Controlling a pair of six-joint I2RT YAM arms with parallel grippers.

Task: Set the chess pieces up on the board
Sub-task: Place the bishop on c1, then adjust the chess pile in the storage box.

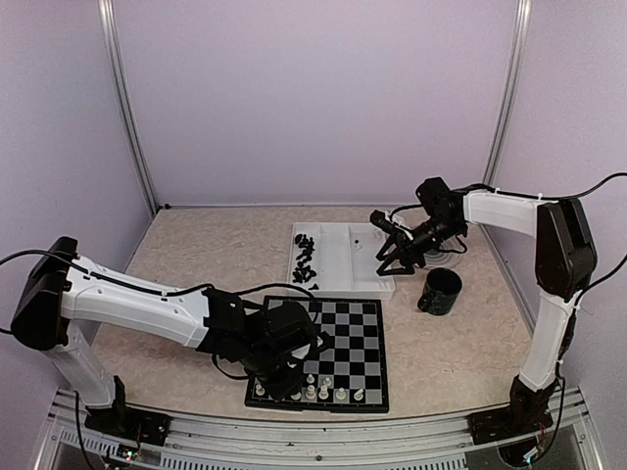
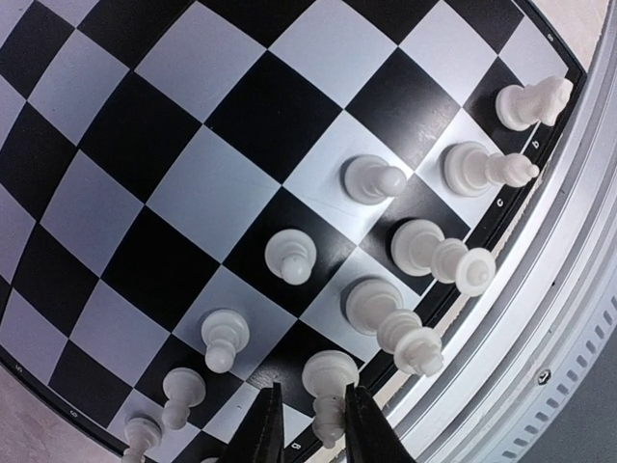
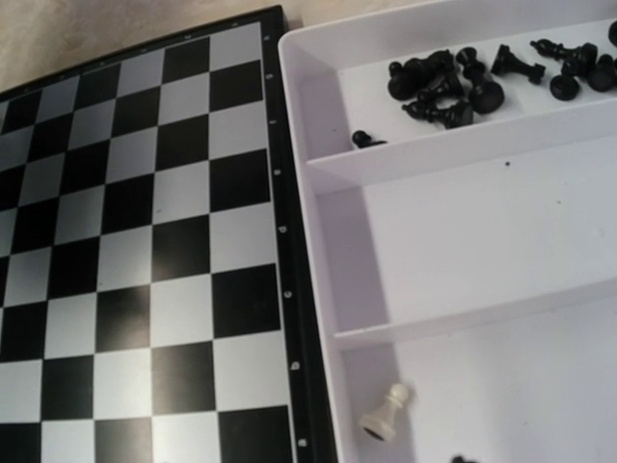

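The board [image 1: 355, 333] lies in front of the arms, with several white chess pieces [image 1: 315, 390] standing in its two nearest rows. My left gripper [image 1: 282, 376] hangs low over the board's near left corner. In the left wrist view its jaws [image 2: 312, 394] stand slightly apart around an upright white piece [image 2: 328, 378] on the edge row. The right finger [image 2: 374, 429] touches the piece and the left one stands clear of it. My right gripper [image 1: 390, 266] hovers open and empty over the white tray [image 1: 343, 287]. Its fingers do not show in the right wrist view.
The tray behind the board holds several black pieces [image 1: 307, 255] [image 3: 448, 85] in its left compartment. One tipped white pawn [image 3: 387, 413] lies in another compartment. A black cup [image 1: 440, 292] stands right of the tray. The metal table rail [image 2: 569, 318] runs just beyond the board's edge.
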